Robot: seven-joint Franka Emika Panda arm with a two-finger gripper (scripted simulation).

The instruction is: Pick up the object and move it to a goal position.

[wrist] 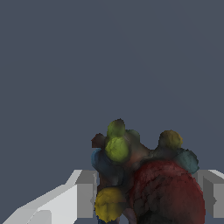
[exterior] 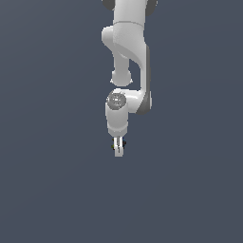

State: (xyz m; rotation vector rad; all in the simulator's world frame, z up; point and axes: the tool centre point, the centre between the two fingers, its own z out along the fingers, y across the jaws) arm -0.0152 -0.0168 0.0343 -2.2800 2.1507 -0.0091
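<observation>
While hanging straight down from the white arm, fingers spread wide apart around the object. Dark and lumpy, with red, yellow and green patches, wedged between both fingers, near the exterior view's middle.
</observation>
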